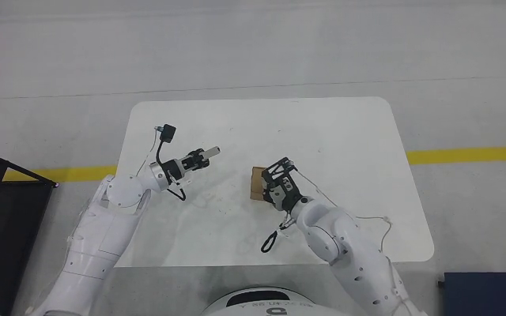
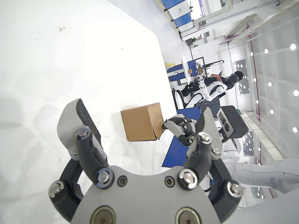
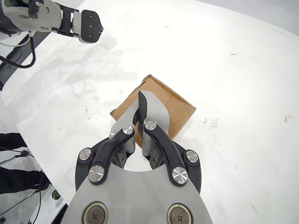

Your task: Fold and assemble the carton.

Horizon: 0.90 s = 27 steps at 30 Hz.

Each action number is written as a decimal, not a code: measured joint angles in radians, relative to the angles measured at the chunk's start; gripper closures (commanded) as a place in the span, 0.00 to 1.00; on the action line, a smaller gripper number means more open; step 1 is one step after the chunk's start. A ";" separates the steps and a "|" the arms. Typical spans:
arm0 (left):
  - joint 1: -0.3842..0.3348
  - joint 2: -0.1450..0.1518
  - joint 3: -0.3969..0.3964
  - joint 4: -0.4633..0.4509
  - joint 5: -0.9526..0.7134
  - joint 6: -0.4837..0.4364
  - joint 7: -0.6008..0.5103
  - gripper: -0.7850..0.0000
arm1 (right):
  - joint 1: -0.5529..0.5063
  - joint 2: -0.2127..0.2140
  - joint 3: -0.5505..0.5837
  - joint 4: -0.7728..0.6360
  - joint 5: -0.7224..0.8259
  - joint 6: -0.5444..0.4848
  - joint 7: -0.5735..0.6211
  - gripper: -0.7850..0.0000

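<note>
A small brown carton (image 1: 255, 183) sits closed near the middle of the white table (image 1: 340, 134); one side face is creased (image 2: 155, 117). My right gripper (image 1: 274, 184) is at the carton's right side. Its fingers are shut together and the tips (image 3: 141, 99) rest against the carton (image 3: 177, 113). From the left wrist view the right fingertips (image 2: 168, 124) touch the creased face. My left gripper (image 1: 209, 152) hangs open above the table to the left of the carton (image 2: 137, 123), apart from it, with nothing between its fingers (image 2: 80, 110). Its pad (image 3: 90, 29) faces the right wrist camera.
The table's rounded far edge (image 1: 261, 101) and near edge (image 1: 237, 265) bound the workspace. A black cable loop (image 1: 269, 240) hangs by the right arm. A black frame (image 1: 16, 197) stands off the table's left and a blue box (image 1: 474, 292) at the lower right.
</note>
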 measured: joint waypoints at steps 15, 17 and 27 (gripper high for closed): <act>-0.004 -0.004 0.017 0.004 -0.010 -0.004 0.006 0.00 | -0.046 0.013 -0.054 0.028 -0.052 -0.094 0.092 1.00; -0.003 -0.004 0.017 0.003 -0.012 -0.005 0.007 0.00 | -0.019 0.008 -0.066 0.060 -0.048 -0.058 0.102 1.00; -0.014 -0.007 0.026 0.003 -0.013 -0.003 0.015 0.00 | -0.025 0.010 -0.086 0.039 -0.099 -0.027 0.154 1.00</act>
